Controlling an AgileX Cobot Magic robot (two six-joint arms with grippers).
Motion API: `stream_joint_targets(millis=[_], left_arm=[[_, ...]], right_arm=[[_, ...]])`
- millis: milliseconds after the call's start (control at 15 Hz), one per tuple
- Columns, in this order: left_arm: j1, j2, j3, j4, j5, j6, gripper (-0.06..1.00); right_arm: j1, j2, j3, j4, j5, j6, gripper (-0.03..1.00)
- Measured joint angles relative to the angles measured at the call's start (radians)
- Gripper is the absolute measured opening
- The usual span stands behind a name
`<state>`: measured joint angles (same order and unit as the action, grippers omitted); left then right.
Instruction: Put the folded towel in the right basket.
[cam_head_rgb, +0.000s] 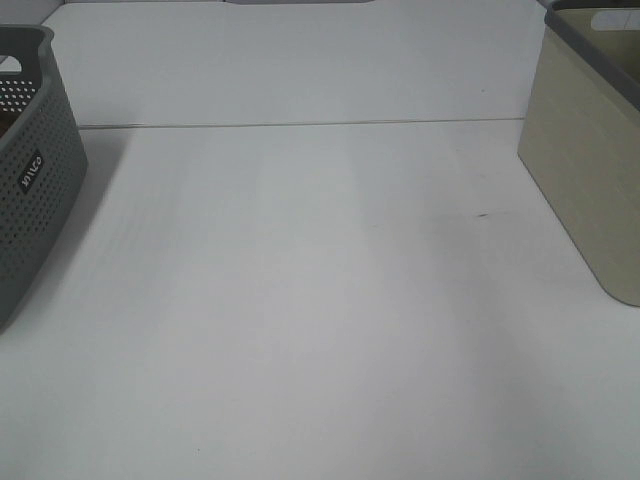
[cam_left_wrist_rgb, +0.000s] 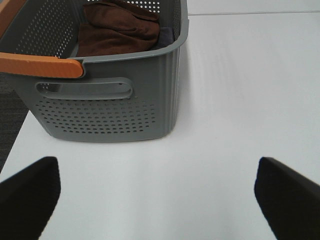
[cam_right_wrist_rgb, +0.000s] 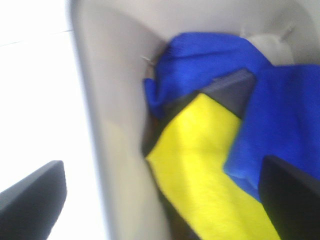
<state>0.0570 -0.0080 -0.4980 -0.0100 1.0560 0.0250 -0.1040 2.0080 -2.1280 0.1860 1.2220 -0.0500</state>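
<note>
Right wrist view is blurred throughout: yellow towel (cam_right_wrist_rgb: 200, 165) and blue towel (cam_right_wrist_rgb: 280, 120) just ahead of right gripper fingers (cam_right_wrist_rgb: 30, 200), folds unreadable. Dark item (cam_right_wrist_rgb: 232, 87) between them can't be identified. Those fingers are cropped by the frame, as are left gripper fingers (cam_left_wrist_rgb: 30, 195). Brown towel (cam_left_wrist_rgb: 120, 27) ahead of them is half hidden by gray basket (cam_left_wrist_rgb: 110, 110) wall. The high view crops gray basket and beige basket (cam_head_rgb: 585, 170).

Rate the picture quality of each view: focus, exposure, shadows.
Exterior high: soft, even light, slightly hazy; the grey basket throws a faint shadow onto the table. Left wrist: sharp, with the basket's perforations and the brown towel reading clearly. Right wrist: blurred, table side blown out white; the yellow towel and blue towel in the beige basket lack texture.
</note>
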Motion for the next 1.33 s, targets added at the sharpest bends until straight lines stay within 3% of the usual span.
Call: stream_joint_targets(millis=[267,533,733,1000,1133,1333], left_arm=[[0.0,0.0,0.0,0.0,0.0,0.0,0.98],[0.0,0.0,0.0,0.0,0.0,0.0,0.98],[0.0,0.0,0.0,0.0,0.0,0.0,0.98],[0.0,0.0,0.0,0.0,0.0,0.0,0.98],[0.0,0.0,0.0,0.0,0.0,0.0,0.98],[0.0,0.0,0.0,0.0,0.0,0.0,0.98]], right_arm=[[0.133,-0.102,0.0,0.008,0.0,0.013,0.99],[0.143,-0.24,0.085,-0.031,-0.005,0.05,0.99],[0.143,-0.501,0.426,-0.055,-0.022,0.043,0.99],[0.143,-1.017,1.021,-0.058,-0.203,0.028,0.99],[0.143,-1.216,1.182,-0.061,-0.215,0.018,0.99],[0.143,-1.603,1.391,-0.106,-0.155,0.017,0.99]])
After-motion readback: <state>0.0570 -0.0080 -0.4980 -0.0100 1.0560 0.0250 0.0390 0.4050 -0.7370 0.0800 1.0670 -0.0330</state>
